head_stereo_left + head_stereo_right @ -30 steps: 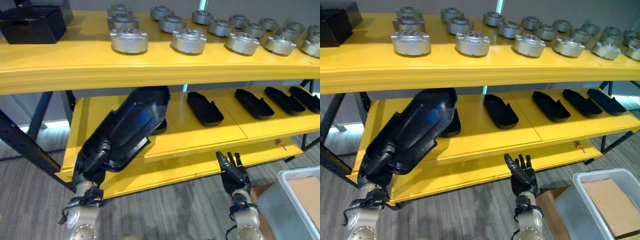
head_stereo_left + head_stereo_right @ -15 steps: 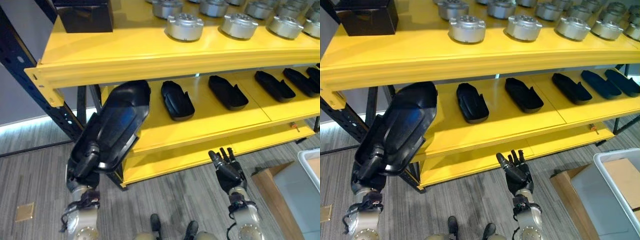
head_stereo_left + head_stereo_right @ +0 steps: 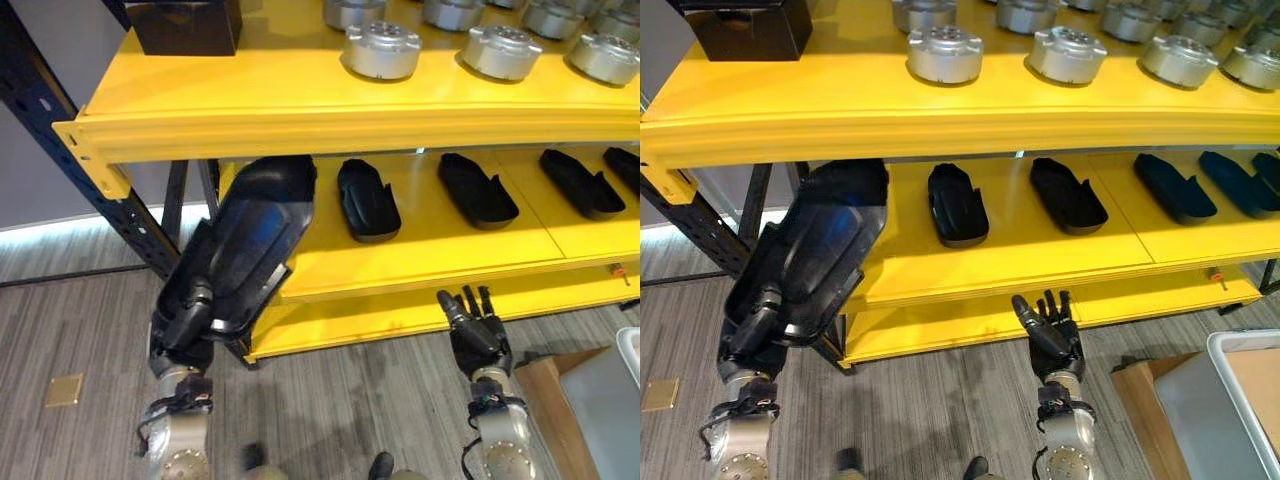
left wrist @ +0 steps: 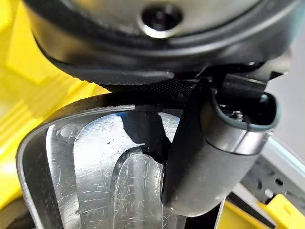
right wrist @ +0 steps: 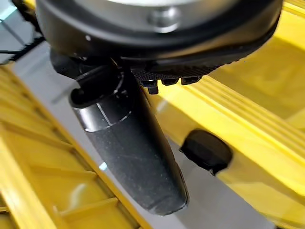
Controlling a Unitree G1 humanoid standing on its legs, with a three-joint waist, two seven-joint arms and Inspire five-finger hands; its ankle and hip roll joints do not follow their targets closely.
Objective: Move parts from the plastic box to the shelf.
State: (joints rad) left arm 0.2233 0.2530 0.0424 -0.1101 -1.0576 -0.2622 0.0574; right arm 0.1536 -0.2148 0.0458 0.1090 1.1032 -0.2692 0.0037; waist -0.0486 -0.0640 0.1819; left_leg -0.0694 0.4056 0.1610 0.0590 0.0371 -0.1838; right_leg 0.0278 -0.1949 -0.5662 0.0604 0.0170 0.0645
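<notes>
Facing the yellow steel shelf, I see several black parts already on its middle level; my left hand grips another long black moulded plastic part near its left end, unplaced. My right hand hangs open, empty.

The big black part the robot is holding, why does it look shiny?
Left eye view: light glints pale off the black part in the left hand. Left wrist view: bright glare shows fine scratches on it. The right hand hangs open.

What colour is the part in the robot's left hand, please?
Glossy black part, clearest in the left eye view.
</notes>
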